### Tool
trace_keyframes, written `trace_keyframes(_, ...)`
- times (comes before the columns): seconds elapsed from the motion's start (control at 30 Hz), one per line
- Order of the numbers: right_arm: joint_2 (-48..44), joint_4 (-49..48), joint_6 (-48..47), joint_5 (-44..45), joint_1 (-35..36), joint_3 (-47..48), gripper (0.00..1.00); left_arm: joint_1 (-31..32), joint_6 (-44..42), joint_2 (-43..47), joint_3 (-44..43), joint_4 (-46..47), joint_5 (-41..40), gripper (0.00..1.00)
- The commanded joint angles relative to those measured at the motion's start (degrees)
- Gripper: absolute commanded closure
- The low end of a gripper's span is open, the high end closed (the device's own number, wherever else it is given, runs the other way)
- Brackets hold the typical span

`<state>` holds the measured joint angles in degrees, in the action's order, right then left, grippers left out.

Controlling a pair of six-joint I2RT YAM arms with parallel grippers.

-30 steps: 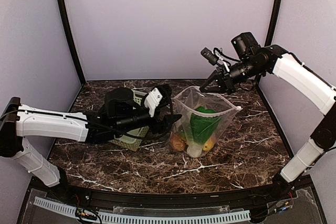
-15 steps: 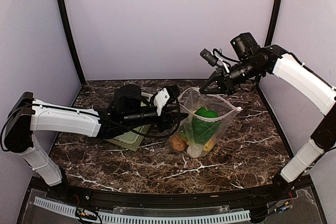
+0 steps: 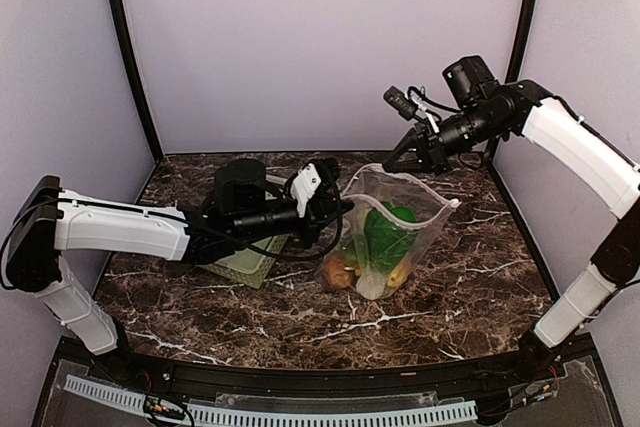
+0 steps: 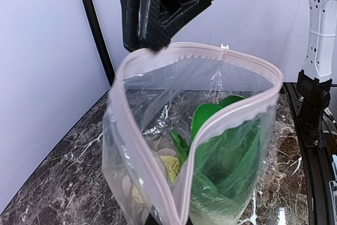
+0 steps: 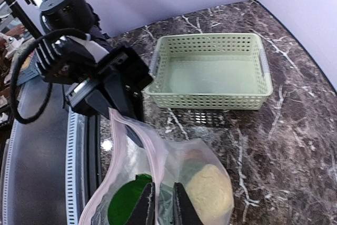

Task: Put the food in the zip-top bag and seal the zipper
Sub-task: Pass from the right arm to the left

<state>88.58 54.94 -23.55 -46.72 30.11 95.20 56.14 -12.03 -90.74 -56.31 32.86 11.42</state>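
The zip-top bag (image 3: 392, 237) stands upright on the marble with its mouth open. Inside lie the food pieces: green bok choy (image 3: 385, 237), a brown potato (image 3: 338, 272) and a yellow piece (image 3: 398, 275). My left gripper (image 3: 345, 209) is shut on the bag's left rim corner (image 4: 174, 212). At the far rim, my right gripper (image 3: 388, 167) is slightly open around the bag film (image 5: 164, 206). The pinkish zipper (image 4: 237, 61) runs unsealed around the mouth. In the left wrist view, green leaves (image 4: 226, 151) show through the bag. A tan piece (image 5: 208, 188) shows in the right wrist view.
An empty light green lattice basket (image 5: 210, 72) sits left of the bag, partly hidden under my left arm (image 3: 150, 232) in the top view. Purple walls close in the back and both sides. Bare marble (image 3: 470, 277) lies right of the bag.
My left gripper moved right to the bag's rim and shut on its left corner. The right gripper rose slightly with the far rim, and the bag's mouth drew tauter.
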Motion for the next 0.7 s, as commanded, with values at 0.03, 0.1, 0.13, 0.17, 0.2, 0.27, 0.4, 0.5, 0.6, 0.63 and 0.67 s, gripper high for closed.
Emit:
trace_keyframes(0.03,-0.5,2.7,-1.7,-5.5,-9.1,4.4,0.75,-0.4,2.6,5.4,-0.7,-6.3,-4.4,0.99)
trace_keyframes(0.1,-1.5,4.2,-3.6,-11.3,-13.4,3.7,0.67,-0.4,3.5,5.6,-0.8,-7.6,-5.1,0.99)
trace_keyframes(0.13,-2.5,4.5,-4.6,-13.5,-15.2,1.8,0.65,-0.4,4.4,5.5,-0.7,-7.8,-5.6,0.99)
trace_keyframes(0.17,-3.6,4.4,-5.5,-15.5,-17.0,-0.2,0.62,-0.4,4.9,5.4,-0.8,-8.2,-5.9,0.99)
trace_keyframes(0.2,-4.8,4.4,-6.7,-17.3,-18.7,-2.5,0.60,-0.4,6.1,5.3,-0.9,-8.4,-6.7,0.99)
trace_keyframes(0.27,-7.1,4.6,-9.5,-20.1,-21.9,-7.3,0.57,-0.3,7.9,5.2,-1.0,-8.4,-7.7,0.99)
trace_keyframes(0.4,-12.3,4.5,-17.9,-20.4,-26.1,-17.5,0.55,-0.4,10.6,5.3,-0.9,-8.4,-9.5,0.99)
trace_keyframes(0.5,-14.6,3.7,-22.3,-22.1,-29.0,-23.8,0.54,-0.4,11.6,5.8,-0.8,-9.1,-11.8,0.99)
trace_keyframes(0.6,-15.0,3.0,-27.4,-22.5,-29.6,-28.6,0.53,-0.4,13.0,6.2,-0.8,-10.2,-14.4,0.99)
trace_keyframes(0.63,-15.3,1.6,-28.0,-22.4,-29.6,-30.2,0.53,-0.4,13.1,6.2,-0.6,-10.1,-14.5,0.99)
trace_keyframes(0.67,-16.0,-0.7,-27.6,-22.1,-29.6,-31.9,0.53,-0.4,13.1,6.4,-0.3,-9.6,-14.2,0.99)
